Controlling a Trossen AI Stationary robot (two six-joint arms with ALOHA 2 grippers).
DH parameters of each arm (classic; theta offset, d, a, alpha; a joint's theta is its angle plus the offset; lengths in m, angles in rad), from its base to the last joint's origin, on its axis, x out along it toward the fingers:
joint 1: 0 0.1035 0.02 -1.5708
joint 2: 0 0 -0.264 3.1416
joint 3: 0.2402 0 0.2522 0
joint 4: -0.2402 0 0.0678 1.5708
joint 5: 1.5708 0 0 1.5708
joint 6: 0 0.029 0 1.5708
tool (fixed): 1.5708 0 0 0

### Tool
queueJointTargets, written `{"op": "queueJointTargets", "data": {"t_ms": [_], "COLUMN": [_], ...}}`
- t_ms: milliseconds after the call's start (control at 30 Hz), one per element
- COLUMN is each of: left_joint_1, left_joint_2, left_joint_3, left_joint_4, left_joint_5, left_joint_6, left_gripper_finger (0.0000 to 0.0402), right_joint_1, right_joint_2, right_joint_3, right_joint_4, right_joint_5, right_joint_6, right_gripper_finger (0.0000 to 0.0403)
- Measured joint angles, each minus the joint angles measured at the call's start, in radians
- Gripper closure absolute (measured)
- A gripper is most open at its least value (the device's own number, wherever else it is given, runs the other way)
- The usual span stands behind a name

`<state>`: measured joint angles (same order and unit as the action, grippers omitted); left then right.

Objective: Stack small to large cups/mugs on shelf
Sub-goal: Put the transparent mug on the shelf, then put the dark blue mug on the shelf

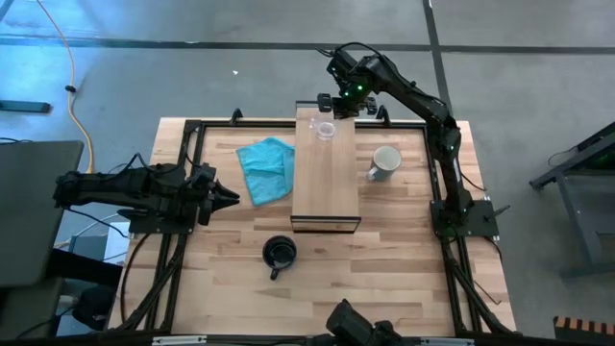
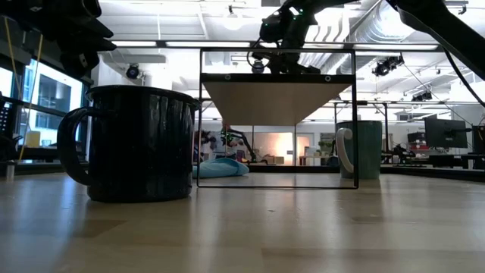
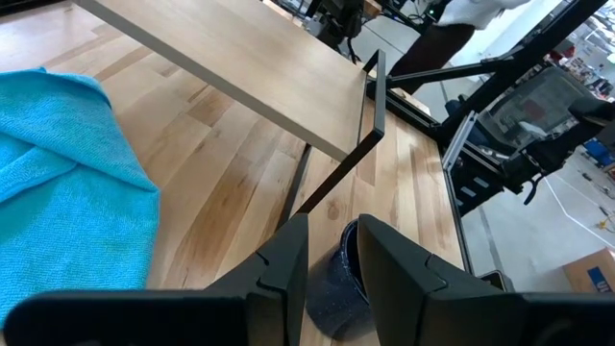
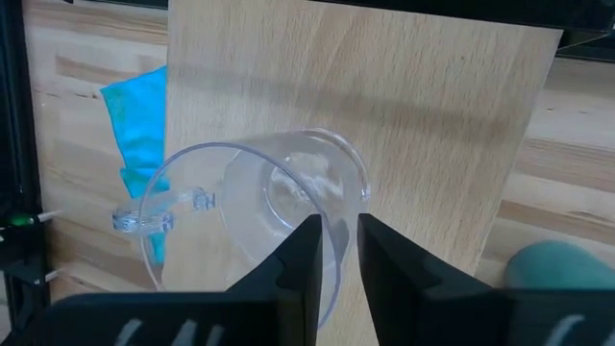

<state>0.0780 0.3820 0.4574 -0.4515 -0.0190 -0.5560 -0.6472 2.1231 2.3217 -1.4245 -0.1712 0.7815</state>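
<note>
While no writing is showing anywhere, we are counting one shelf (image 1: 325, 187), one teal cloth (image 1: 267, 168) beside it and three vessels: green mug (image 1: 385, 161) right of the shelf, black mug (image 1: 280, 254) before it, glass cup (image 1: 327, 130) on its far end. Our right gripper (image 4: 334, 252) is straddling the cup's rim, fingers narrowly apart; our left gripper (image 3: 333, 259), parted and holding nothing, is waiting left of the cloth.

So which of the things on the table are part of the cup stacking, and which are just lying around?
Part of the job:
- clear glass cup, on the shelf
- black mug
- green mug
- shelf
- right end effector, at the glass cup

Lying about:
- teal cloth, beside the shelf
</note>
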Motion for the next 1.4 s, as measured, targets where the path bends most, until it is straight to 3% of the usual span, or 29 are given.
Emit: {"op": "queueJointTargets", "data": {"t_ms": [867,1400], "left_joint_1": [0.000,0.000], "left_joint_2": [0.000,0.000], "left_joint_3": [0.000,0.000], "left_joint_4": [0.000,0.000], "left_joint_5": [0.011,0.000], "left_joint_6": [-0.021,-0.028], "left_gripper_finger": [0.0318,0.0318], "right_joint_1": [-0.010,-0.032], "right_joint_2": [0.000,-0.046], "right_joint_3": [0.020,0.034], "right_joint_4": [0.016,-0.038], "right_joint_5": [-0.047,-0.059], "right_joint_6": [-0.043,-0.105], "right_gripper_finger": [0.0339,0.0228]}}
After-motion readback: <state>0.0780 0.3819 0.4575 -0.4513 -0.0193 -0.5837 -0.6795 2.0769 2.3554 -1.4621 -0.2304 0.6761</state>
